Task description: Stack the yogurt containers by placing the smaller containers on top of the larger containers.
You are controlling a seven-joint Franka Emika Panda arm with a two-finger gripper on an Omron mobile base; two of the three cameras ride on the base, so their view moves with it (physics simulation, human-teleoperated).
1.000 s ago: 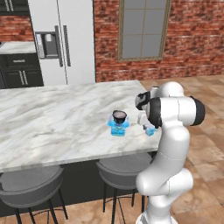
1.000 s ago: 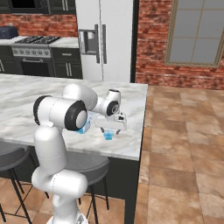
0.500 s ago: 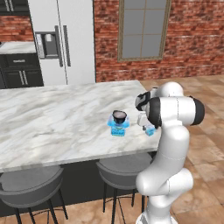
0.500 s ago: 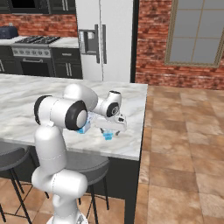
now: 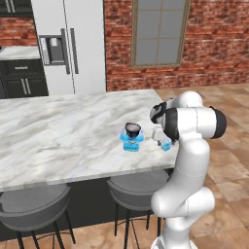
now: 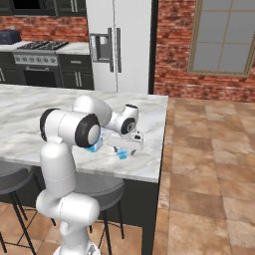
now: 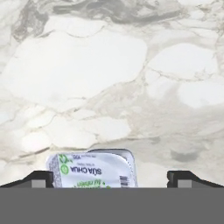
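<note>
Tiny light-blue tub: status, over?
Jaws open, gripper straddling the tiny light-blue tub, not closed on it. Dark cup already sits on the larger tub. Nothing in the way.

Worktop: was a white marble slab with grey veining, forming a kitchen island over a dark base.
Larger tub: a light-blue squarish tub stood directly on the worktop, near the front edge toward the right end.
Dark cup: a small dark round cup with a pale top sat on the larger tub, not on the marble itself.
Tiny tub: a tiny light-blue tub rested on the worktop just right of the larger tub, close to the corner; in the hand view its printed foil lid faced up against the marble.
Rest of surface: bare marble stretched to the left.
</note>
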